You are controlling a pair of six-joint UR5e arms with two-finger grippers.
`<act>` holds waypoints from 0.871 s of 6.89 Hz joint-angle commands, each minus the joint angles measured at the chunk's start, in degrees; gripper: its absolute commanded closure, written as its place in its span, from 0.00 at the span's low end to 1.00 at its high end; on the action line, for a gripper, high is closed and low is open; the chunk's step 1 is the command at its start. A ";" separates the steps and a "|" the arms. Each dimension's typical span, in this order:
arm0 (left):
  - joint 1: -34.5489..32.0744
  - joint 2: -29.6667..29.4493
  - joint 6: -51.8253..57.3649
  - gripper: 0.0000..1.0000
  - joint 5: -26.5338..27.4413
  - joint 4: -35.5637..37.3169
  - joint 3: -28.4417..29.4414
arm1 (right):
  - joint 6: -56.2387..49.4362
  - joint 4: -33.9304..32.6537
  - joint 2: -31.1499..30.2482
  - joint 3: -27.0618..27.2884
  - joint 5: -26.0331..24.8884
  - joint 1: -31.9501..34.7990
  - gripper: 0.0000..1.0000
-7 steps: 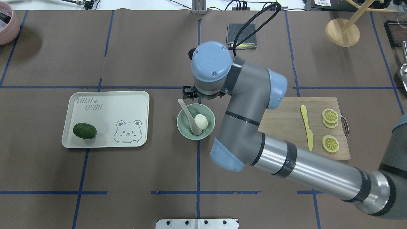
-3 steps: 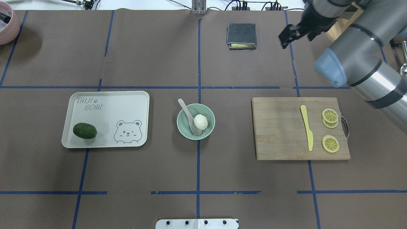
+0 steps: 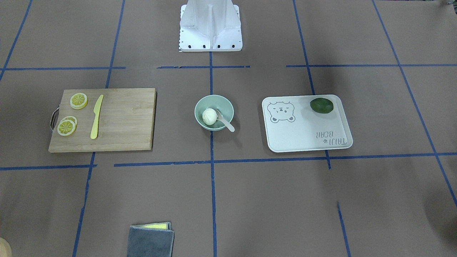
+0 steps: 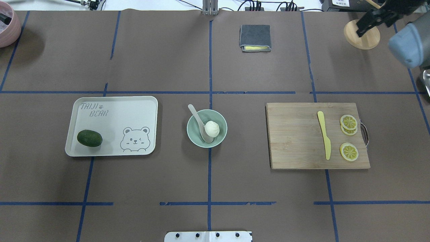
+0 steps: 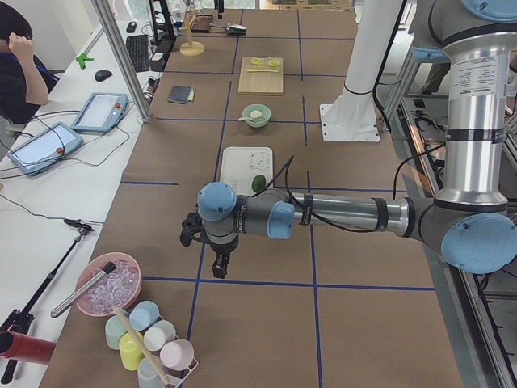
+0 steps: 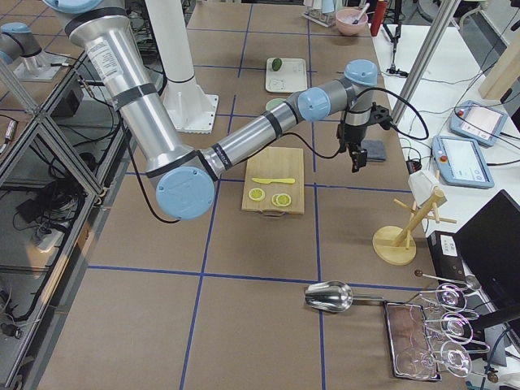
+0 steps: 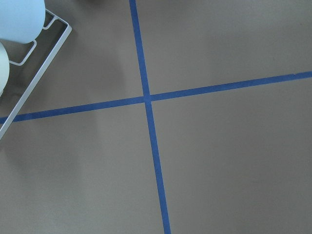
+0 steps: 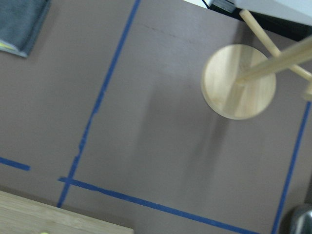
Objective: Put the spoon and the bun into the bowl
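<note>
The mint-green bowl (image 4: 193, 134) stands at the table's middle, also in the front-facing view (image 3: 225, 105). The white bun (image 4: 212, 128) lies inside it on its right side. The off-white spoon (image 4: 200, 123) rests with its scoop in the bowl and its handle over the far-left rim. My right gripper (image 4: 373, 24) hangs high over the far right corner beside the wooden stand, looks open and holds nothing. My left gripper (image 5: 216, 267) shows only in the exterior left view, far off to the left near the cups, and is open and holds nothing.
A white bear tray (image 4: 134, 111) with a dark green lime (image 4: 89, 138) lies left of the bowl. A cutting board (image 4: 292, 137) with a yellow knife (image 4: 324, 134) and lemon slices (image 4: 348, 152) lies right. A folded grey cloth (image 4: 255, 37) and a wooden stand (image 4: 364, 40) sit at the back.
My right arm has swung away from above the bowl to the far right corner. The spoon and bun have stayed in the bowl.
</note>
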 commanded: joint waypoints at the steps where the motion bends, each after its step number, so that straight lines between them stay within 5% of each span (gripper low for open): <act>1: -0.22 0.19 0.04 0.00 0.00 0.55 -0.62 | -8.95 -2.37 -9.79 0.12 0.79 5.36 0.00; 3: -0.31 0.11 0.13 0.00 1.48 0.46 -1.84 | -8.64 -0.53 -19.31 0.73 1.14 6.41 0.00; 6: -0.05 0.02 0.13 0.00 5.36 0.37 -1.85 | -8.64 -0.43 -21.71 1.00 1.49 9.93 0.00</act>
